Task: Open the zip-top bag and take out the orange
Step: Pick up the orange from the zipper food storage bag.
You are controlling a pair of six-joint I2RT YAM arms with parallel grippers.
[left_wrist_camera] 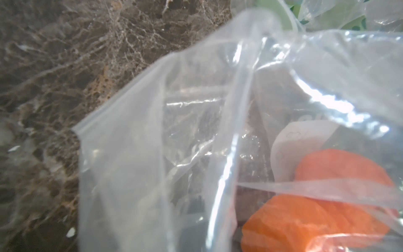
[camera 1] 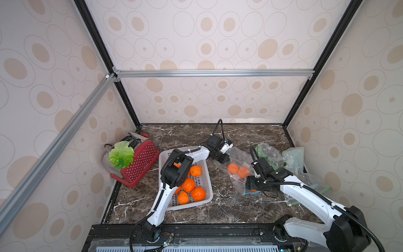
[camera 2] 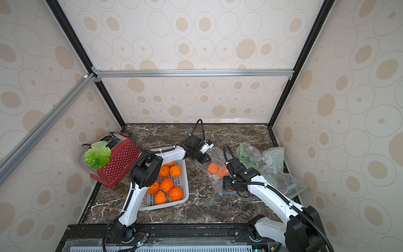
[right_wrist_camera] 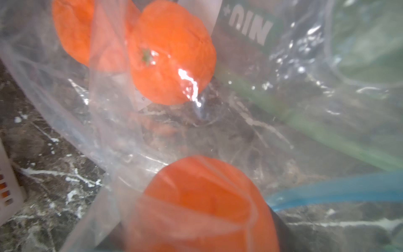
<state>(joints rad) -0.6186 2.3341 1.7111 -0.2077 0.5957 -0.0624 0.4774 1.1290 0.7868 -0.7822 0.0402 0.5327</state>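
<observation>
The clear bag [camera 1: 239, 181] lies on the dark table [camera 1: 218, 209] between the two arms, and both top views show it [camera 2: 214, 181]. The left gripper [camera 1: 225, 158] is shut tight. It pinches the far end of the bag and holds that end up a little.

The right gripper [camera 1: 254, 189] is at the near end, by the blue zip [right_wrist_camera: 327, 192]. One orange [camera 1: 253, 191] sits right at this gripper. In the right wrist view it looks very big and close [right_wrist_camera: 202, 207], with thin plastic folded over it and a dark finger [right_wrist_camera: 281, 220] just beside it. The fingers stand wide apart, but I cannot tell if they squeeze the orange or only sit around it.

Two more oranges [camera 1: 233, 168] lie deeper in the bag, side by side and touching.

On the left stands a white basket [camera 1: 208, 196] with loose oranges in it. Past it, by the left wall, is a red toaster [camera 1: 141, 161] with a green leaf [camera 1: 121, 154] on top. By the right wall lie other bags [camera 1: 292, 157] – clear ones with green things inside
</observation>
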